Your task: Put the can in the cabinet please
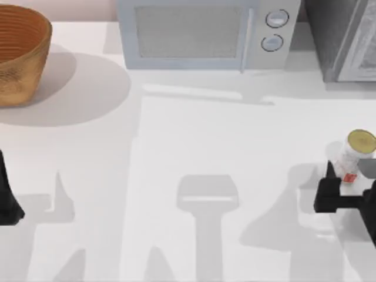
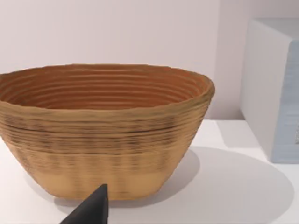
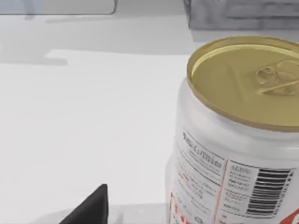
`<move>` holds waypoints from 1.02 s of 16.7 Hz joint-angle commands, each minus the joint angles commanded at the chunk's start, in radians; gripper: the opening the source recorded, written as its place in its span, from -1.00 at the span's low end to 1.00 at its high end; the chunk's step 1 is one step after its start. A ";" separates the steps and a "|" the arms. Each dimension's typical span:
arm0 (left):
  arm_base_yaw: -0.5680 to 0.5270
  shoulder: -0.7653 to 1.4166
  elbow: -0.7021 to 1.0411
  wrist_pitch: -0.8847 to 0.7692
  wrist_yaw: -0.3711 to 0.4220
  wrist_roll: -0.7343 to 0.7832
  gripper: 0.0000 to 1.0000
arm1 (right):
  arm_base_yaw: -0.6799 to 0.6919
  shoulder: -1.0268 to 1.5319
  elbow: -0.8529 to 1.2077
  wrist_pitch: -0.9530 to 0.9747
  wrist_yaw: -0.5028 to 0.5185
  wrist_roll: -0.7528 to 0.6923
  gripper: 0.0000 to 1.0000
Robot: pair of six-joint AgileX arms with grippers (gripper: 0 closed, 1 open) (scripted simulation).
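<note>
We're looking down on a smooth, matte white surface [image 1: 194, 147], and over at its right edge stands the small cylindrical can [image 1: 356, 154]: a gold-tan round lid on top, a white label with a red patch low down. From the right wrist view that can [image 3: 233, 154] looms close. The lid is a shallow brassy disc with a raised rim and a pull-tab pressed into it, and the label carries fine black print, a barcode and red lettering near the base. It stands slightly tilted in the top view.

Our right end effector [image 1: 343, 185], black and blocky, sits just beside the can on its near side, with one dark finger [image 1: 327, 191] to the can's left. We cannot tell whether it is touching the can, or whether its fingers are open or closed.

Behind the can, in the far right corner, we have the large dark grey speckled box-like cabinet [image 1: 341, 38], its lighter grey panelled door facing forward. Next to it sits the light grey boxy microwave [image 1: 200, 32], with a mesh-patterned window and two round knobs.

At far left rests the woven tan oval basket [image 1: 20, 56], ribbed in horizontal coils, darker orange inside. The left wrist view faces it [image 2: 103, 135] squarely. Our left end effector [image 1: 7, 194] waits at the surface's left edge, and we cannot tell its finger state.
</note>
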 joint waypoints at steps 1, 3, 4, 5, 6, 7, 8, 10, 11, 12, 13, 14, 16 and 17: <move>0.000 0.000 0.000 0.000 0.000 0.000 1.00 | -0.012 0.018 0.025 -0.004 -0.011 -0.004 1.00; 0.000 0.000 0.000 0.000 0.000 0.000 1.00 | -0.040 0.062 0.083 -0.015 -0.037 -0.014 1.00; 0.000 0.000 0.000 0.000 0.000 0.000 1.00 | -0.054 0.084 0.112 -0.021 -0.050 -0.019 1.00; 0.000 0.000 0.000 0.000 0.000 0.000 1.00 | -0.067 0.104 0.139 -0.026 -0.062 -0.023 1.00; 0.000 0.000 0.000 0.000 0.000 0.000 1.00 | -0.078 0.121 0.162 -0.030 -0.072 -0.027 1.00; 0.000 0.000 0.000 0.000 0.000 0.000 1.00 | -0.086 0.134 0.179 -0.033 -0.080 -0.029 1.00; 0.000 0.000 0.000 0.000 0.000 0.000 1.00 | -0.090 0.140 0.187 -0.035 -0.084 -0.031 1.00; 0.000 0.000 0.000 0.000 0.000 0.000 1.00 | -0.090 0.140 0.188 -0.035 -0.084 -0.031 1.00; 0.000 0.000 0.000 0.000 0.000 0.000 1.00 | -0.090 0.140 0.188 -0.035 -0.084 -0.031 1.00; 0.000 0.000 0.000 0.000 0.000 0.000 1.00 | -0.090 0.140 0.188 -0.035 -0.084 -0.031 0.85; 0.000 0.000 0.000 0.000 0.000 0.000 1.00 | -0.090 0.140 0.188 -0.035 -0.084 -0.031 0.70; 0.000 0.000 0.000 0.000 0.000 0.000 1.00 | -0.090 0.140 0.188 -0.035 -0.084 -0.031 0.55; 0.000 0.000 0.000 0.000 0.000 0.000 1.00 | -0.090 0.140 0.188 -0.035 -0.084 -0.031 0.25; 0.000 0.000 0.000 0.000 0.000 0.000 1.00 | -0.090 0.140 0.188 -0.035 -0.084 -0.031 0.10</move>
